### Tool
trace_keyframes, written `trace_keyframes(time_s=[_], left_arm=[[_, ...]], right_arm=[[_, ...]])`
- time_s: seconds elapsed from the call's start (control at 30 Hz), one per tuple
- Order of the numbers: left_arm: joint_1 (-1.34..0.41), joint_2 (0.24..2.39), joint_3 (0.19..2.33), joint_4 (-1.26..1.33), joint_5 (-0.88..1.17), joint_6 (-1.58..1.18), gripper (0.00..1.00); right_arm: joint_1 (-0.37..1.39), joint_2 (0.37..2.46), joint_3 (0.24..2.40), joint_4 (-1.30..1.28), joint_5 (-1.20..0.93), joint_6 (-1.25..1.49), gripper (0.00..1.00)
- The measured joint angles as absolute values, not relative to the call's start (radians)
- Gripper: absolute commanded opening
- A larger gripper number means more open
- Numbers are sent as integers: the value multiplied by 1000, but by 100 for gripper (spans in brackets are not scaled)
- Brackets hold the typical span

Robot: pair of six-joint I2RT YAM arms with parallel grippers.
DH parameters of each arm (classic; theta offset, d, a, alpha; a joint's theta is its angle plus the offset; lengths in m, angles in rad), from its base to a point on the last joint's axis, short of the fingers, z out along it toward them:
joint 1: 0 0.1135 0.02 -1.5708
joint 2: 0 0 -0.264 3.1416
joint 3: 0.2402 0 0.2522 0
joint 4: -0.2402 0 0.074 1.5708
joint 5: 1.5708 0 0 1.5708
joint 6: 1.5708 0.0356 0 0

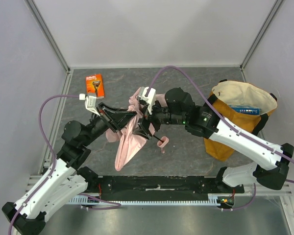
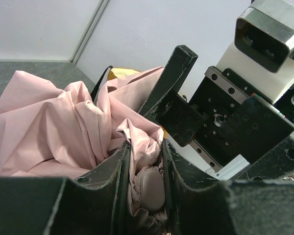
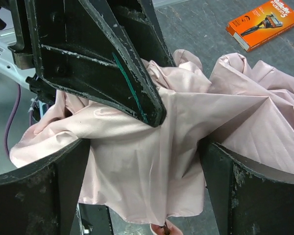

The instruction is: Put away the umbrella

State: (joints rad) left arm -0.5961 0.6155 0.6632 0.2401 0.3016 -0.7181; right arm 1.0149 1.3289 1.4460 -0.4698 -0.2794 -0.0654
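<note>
Grey table (image 1: 196,83), near edge covered by the arm bases. Mustard bag (image 1: 218,147) upright at right, mouth open, lower front hidden behind the right arm (image 1: 240,139). Pink umbrella (image 1: 127,147) mid-table between both arms, collapsed and crumpled, canopy trailing toward the near edge, shaft mostly hidden under fabric and grippers. Left arm (image 1: 63,171) reaching forward and right, left gripper (image 2: 144,152) pinching a bunched fold of umbrella fabric, fingers nearly together. Right arm bent leftward across the table, right gripper (image 3: 147,161) spread wide over the canopy, fabric lying between the fingers, pad contact not discernible. Orange razor box (image 1: 94,84) at far left, apart from the umbrella. Blue item (image 1: 245,110) inside the bag, too small to identify. Pink handle (image 1: 163,142) showing just right of the canopy.
</note>
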Motion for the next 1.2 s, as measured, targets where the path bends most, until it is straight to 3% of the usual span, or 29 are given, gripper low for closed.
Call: trace_keyframes(time_s=[0.5, 1.13, 1.2], left_arm=[[-530, 709, 610, 423, 385, -905, 2], [-510, 740, 538, 519, 355, -1022, 2], [-509, 740, 529, 523, 340, -1032, 2]], right_arm=[[1021, 1312, 1294, -269, -242, 14, 98], [1140, 1372, 1228, -126, 131, -90, 98], [1146, 1375, 1200, -80, 145, -89, 89]])
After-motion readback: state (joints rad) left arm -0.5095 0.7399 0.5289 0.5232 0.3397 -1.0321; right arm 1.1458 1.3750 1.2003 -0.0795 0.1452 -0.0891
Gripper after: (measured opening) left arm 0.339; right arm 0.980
